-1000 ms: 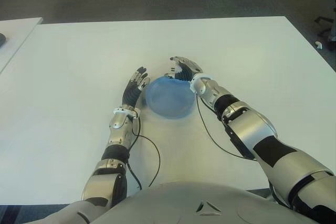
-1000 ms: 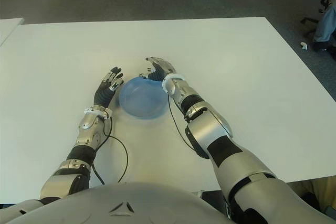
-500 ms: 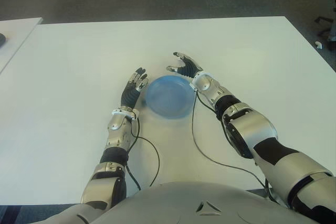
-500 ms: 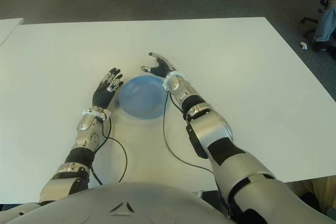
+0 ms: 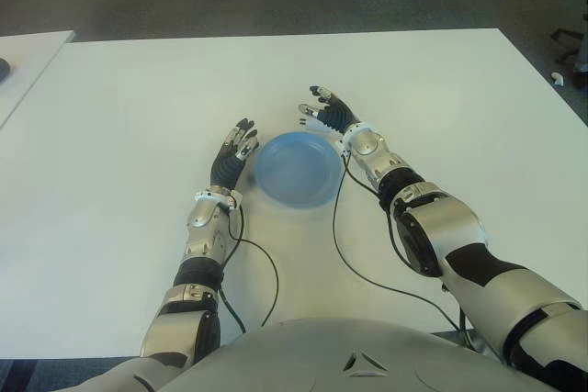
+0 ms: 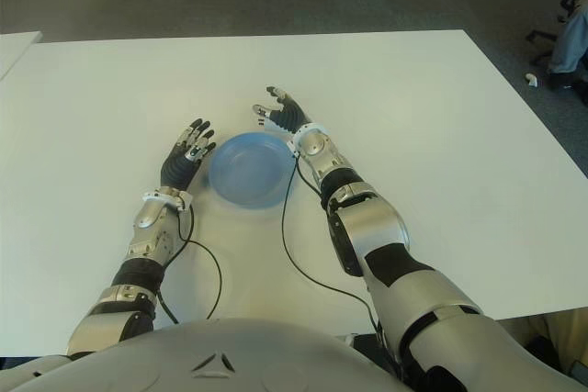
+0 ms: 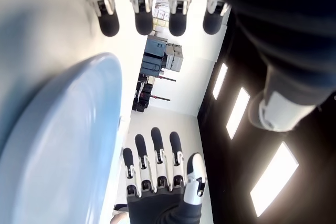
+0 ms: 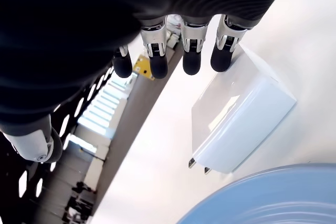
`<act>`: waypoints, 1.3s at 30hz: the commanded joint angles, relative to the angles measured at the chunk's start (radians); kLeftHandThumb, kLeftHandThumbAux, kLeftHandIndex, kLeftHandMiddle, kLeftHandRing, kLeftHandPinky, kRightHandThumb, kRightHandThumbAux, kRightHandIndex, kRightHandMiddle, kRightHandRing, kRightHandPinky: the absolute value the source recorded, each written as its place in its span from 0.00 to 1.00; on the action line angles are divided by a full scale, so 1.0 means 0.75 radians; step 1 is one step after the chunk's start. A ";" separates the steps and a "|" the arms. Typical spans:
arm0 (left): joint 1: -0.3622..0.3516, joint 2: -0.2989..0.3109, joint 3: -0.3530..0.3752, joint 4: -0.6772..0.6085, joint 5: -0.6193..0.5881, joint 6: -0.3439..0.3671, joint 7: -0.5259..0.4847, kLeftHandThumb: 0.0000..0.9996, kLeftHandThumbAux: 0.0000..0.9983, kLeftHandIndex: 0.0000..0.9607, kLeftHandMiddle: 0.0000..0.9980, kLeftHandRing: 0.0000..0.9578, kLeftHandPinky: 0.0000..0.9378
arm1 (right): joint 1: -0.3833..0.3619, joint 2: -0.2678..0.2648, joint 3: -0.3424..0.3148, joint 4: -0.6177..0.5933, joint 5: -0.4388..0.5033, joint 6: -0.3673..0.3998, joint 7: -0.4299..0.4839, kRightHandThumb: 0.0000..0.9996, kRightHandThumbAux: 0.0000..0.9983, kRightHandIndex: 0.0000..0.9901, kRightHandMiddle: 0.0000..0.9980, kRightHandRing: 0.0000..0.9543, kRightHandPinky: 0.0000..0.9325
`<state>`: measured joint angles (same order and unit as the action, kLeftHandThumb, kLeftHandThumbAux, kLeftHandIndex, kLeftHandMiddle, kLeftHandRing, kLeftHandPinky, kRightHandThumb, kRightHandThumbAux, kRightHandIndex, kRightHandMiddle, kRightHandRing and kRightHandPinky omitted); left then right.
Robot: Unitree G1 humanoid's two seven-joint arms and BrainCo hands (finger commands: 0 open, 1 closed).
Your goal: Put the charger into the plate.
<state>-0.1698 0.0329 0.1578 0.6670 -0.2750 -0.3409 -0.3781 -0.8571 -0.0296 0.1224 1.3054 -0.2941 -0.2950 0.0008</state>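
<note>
Right wrist view: white charger flat on table just beyond blue plate rim, under spread, empty fingers of right hand; left hand open beside plate's left.

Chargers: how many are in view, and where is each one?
1. A white charger lies on the table just outside the blue plate's rim, under the open right robot hand. The eye views hide it, so others may be hidden.
</note>
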 commanded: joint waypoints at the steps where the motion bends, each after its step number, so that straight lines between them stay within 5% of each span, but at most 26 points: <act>1: 0.045 0.012 0.012 0.036 -0.004 0.058 -0.014 0.04 0.57 0.00 0.06 0.04 0.02 | 0.099 -0.016 -0.038 0.059 0.034 0.056 0.042 0.00 0.46 0.00 0.00 0.00 0.04; 16: 0.023 0.017 0.031 0.066 -0.016 0.072 -0.026 0.03 0.56 0.00 0.06 0.04 0.01 | 0.096 -0.180 -0.021 0.022 0.001 -0.003 0.113 0.00 0.48 0.00 0.00 0.00 0.02; 31: 0.012 0.024 0.038 0.079 -0.021 0.074 -0.028 0.03 0.55 0.00 0.06 0.04 0.01 | 0.137 -0.376 0.171 -0.026 -0.171 -0.139 0.089 0.00 0.43 0.00 0.07 0.09 0.00; 39: 0.009 0.026 0.043 0.086 -0.025 0.072 -0.041 0.03 0.55 0.00 0.06 0.03 0.00 | 0.168 -0.494 0.303 -0.066 -0.305 -0.190 0.030 0.00 0.42 0.00 0.11 0.20 0.15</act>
<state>-0.1876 0.0474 0.1848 0.6902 -0.2963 -0.3283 -0.4070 -0.7841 -0.3826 0.3142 1.2408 -0.4874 -0.4508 0.0145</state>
